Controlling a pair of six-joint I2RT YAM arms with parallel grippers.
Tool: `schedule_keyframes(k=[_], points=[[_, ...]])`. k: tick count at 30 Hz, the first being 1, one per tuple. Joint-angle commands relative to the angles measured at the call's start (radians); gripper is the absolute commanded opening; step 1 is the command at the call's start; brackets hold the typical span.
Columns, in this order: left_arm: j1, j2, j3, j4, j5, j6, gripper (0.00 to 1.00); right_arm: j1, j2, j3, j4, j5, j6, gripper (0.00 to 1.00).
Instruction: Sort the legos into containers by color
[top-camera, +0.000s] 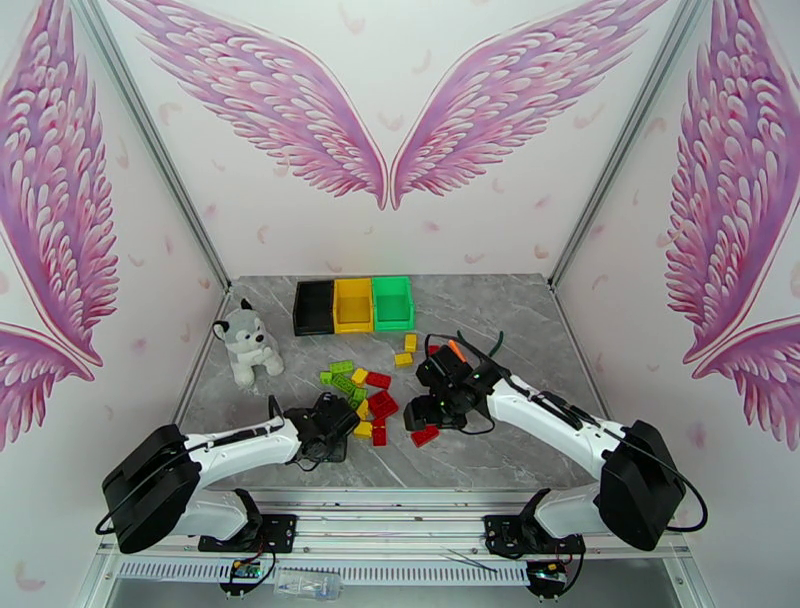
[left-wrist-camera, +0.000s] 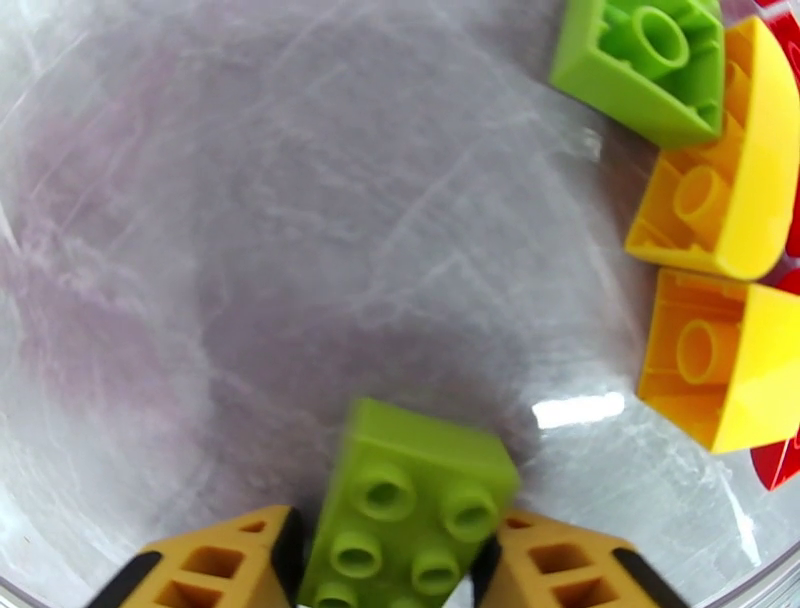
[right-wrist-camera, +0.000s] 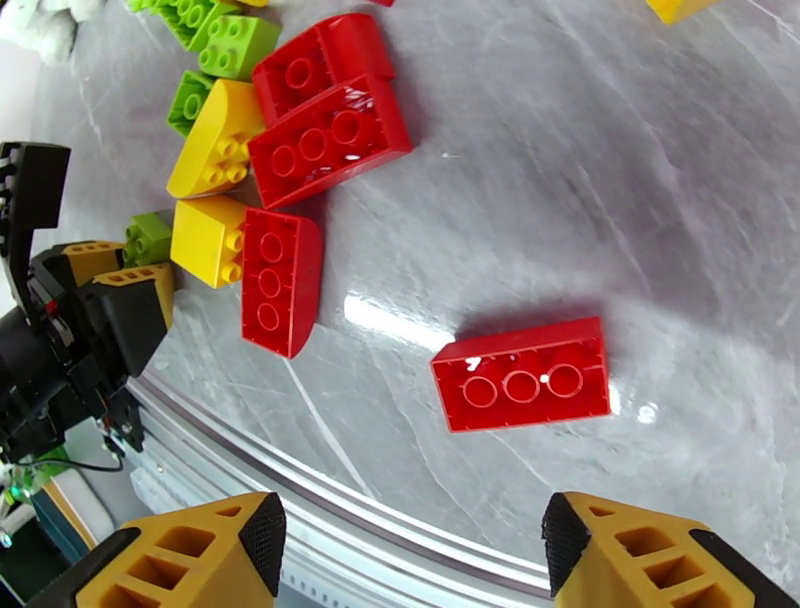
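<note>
Just beyond the right gripper (right-wrist-camera: 415, 535), a lone red brick (right-wrist-camera: 522, 375) lies underside-up, crosswise.

Green brick (left-wrist-camera: 405, 510), near end beyond the left-wrist bottom edge; yellow bricks (left-wrist-camera: 740, 200) partly beyond the right.

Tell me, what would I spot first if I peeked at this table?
A bright heap of red, yellow and green legos in the middle of the grey table jumps out first. Behind it stand three joined bins, black, yellow and green, with a plush husky off to their left. The left gripper pinches a green brick.
</note>
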Motion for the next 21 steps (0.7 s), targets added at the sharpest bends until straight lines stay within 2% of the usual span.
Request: schedule_keyframes(k=[1,6,12,16,21], points=[[0.006,0.01,0.035,0.02,0.02,0.008,0.39,0.006,0.038,0.08,-0.089,0.084,0.053,0.75],[0.013,0.007,0.044,0.023,0.039,0.001,0.29,0.006,0.039,0.099,-0.084,0.113,0.074,0.76],[0.039,-0.08,0.068,-0.011,0.062,-0.005,0.24,0.003,0.046,0.154,-0.077,0.019,0.041,0.77],[0.13,-0.171,0.074,0.017,0.159,0.007,0.24,0.003,0.049,0.185,-0.004,-0.039,0.035,0.81],[0.305,-0.212,0.111,0.091,0.335,0.015,0.24,-0.002,0.131,0.287,0.087,-0.191,0.055,0.79]])
